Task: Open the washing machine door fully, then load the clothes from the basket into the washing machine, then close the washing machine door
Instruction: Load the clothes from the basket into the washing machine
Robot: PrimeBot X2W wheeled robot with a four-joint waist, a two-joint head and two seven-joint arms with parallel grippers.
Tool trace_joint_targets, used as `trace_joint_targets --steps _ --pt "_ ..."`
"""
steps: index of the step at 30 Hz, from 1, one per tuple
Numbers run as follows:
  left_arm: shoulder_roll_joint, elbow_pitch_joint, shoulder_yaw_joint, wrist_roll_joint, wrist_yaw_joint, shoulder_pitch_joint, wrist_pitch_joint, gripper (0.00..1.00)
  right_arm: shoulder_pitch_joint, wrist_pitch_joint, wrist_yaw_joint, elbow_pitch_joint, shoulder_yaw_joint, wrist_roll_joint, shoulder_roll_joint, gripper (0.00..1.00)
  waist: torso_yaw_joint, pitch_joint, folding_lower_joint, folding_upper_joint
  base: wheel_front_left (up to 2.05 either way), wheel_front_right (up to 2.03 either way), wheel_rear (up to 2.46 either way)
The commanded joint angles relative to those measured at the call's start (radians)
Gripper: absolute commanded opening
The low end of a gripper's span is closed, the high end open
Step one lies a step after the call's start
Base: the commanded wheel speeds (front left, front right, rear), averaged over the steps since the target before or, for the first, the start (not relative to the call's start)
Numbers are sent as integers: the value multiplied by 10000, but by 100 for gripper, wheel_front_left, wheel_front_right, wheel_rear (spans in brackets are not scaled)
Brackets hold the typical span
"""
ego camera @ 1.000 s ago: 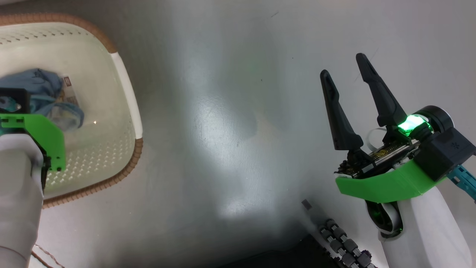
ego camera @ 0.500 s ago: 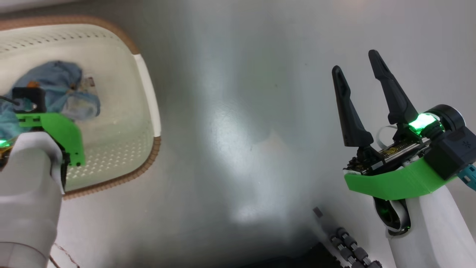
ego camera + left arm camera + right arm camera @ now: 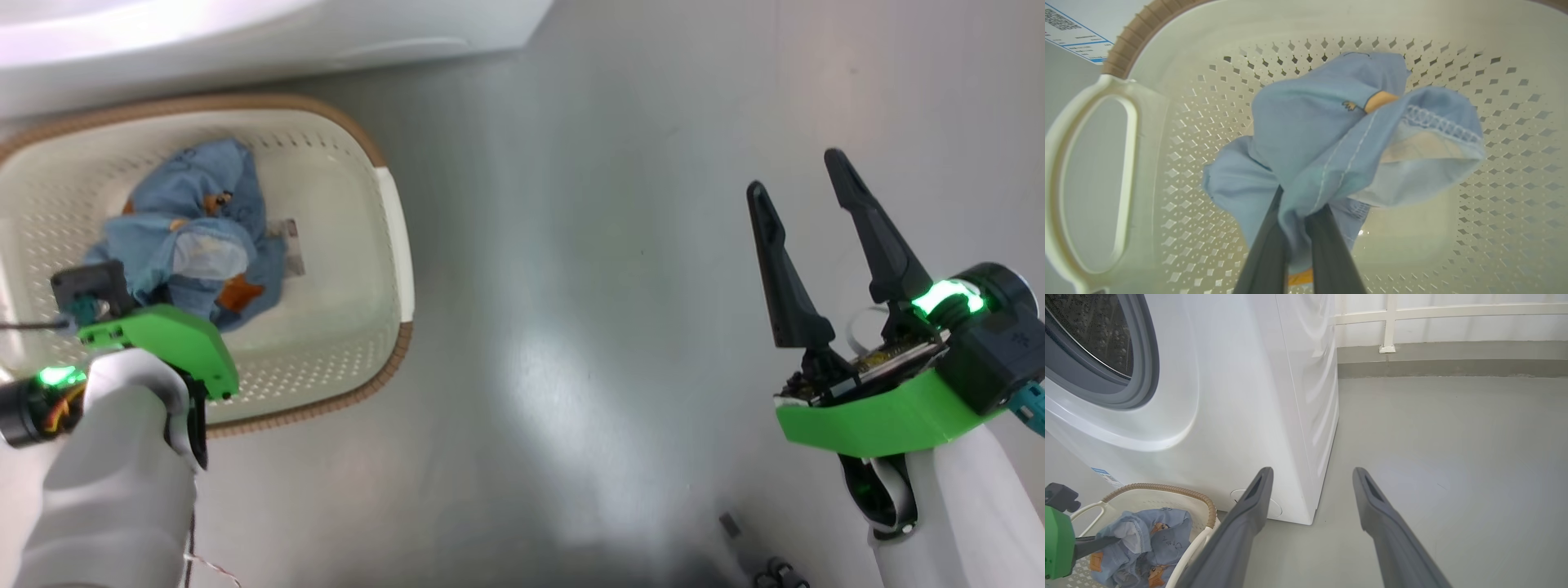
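The floor was smooth, glossy grey. A pale railed wall stood well beyond the basket. The washing machine rose just behind the basket, its grey seal above it. The left gripper, inside the basket, had its jaws nearly closed, pinching a fold of the light-blue clothes, which sat within the basket walls. The right gripper hovered over bare floor well right of the basket, jaws spread wide and holding nothing. A paper label lay on the basket bottom, just beside the clothes.

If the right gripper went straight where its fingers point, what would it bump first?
The right gripper would probably meet the washing machine side panel near its corner, or just slip past over floor. Depth is unclear.
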Motion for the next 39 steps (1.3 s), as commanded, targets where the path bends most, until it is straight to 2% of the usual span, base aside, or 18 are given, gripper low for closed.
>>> trace_joint_targets --steps 1,3,10,21,28,39 --pt "339 -177 267 -111 92 495 -159 0 488 -43 16 -172 172 -128 -48 100 312 -673 0 -1 0 0 0" --pt "352 -588 404 -138 188 786 -193 0 617 -43 16 -105 152 -127 -72 100 380 -983 0 -1 0 0 0" --pt "448 -3351 1167 201 662 2398 -203 0 1116 -33 16 143 36 -133 -128 100 608 -2106 0 -1 0 0 0" --pt "280 -7031 1894 1062 948 5322 -205 0 1902 130 16 590 59 -78 39 100 698 -4211 0 -1 0 0 0" --pt "155 -8811 1898 1379 1065 6924 -206 0 2499 339 16 740 156 -72 150 100 859 -5440 0 -1 0 0 0" --pt "624 -10840 1824 1521 1341 8588 219 0 3316 706 16 614 185 -107 294 100 918 -6828 0 -1 0 0 0"
